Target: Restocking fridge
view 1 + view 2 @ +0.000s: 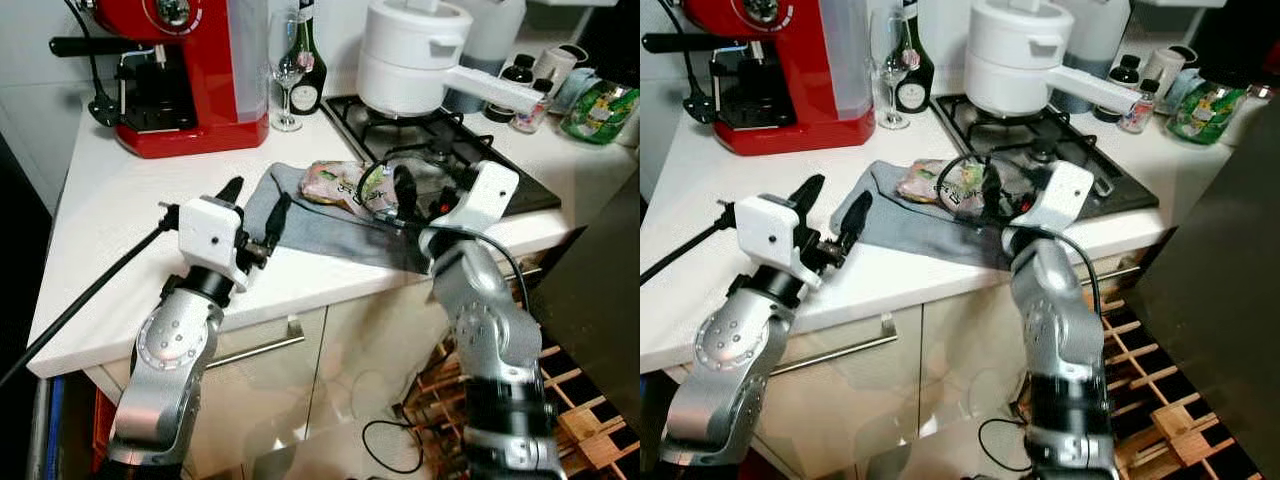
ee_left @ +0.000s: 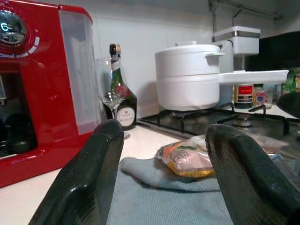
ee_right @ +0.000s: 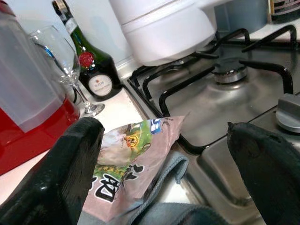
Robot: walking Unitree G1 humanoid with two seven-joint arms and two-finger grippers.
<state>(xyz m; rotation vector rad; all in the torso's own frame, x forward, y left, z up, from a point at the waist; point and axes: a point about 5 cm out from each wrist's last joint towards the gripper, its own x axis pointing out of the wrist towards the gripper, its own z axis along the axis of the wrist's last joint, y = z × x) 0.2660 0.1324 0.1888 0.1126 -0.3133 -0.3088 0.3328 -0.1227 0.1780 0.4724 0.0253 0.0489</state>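
The food packet (image 1: 345,184) lay on a grey cloth (image 1: 330,230) near the front edge of the white bench (image 1: 110,250), just left of the gas stove (image 1: 440,150). It was a flat plastic pouch with green and pink print, and its near end rested on the cloth while its far end touched the stove edge.

The right end effector (image 3: 164,154) was right at the packet, with both fingers spread wide apart and nothing between them. The left end effector (image 1: 255,215) hovered over the left end of the cloth, also wide open and empty.

The packet looked light and soft, so it would probably bend and sag when lifted from one end. The plastic film seemed smooth and maybe slippery, and a hard squeeze could crush the food inside. I think the best place to take hold was across the middle of the pouch or at its sealed edge, pinching only the packet and not the cloth under it.

A wine glass (image 1: 287,75) and a dark bottle (image 1: 305,70) stood far behind, beside the red coffee machine (image 1: 180,70), and a white pot (image 1: 415,55) sat on the stove
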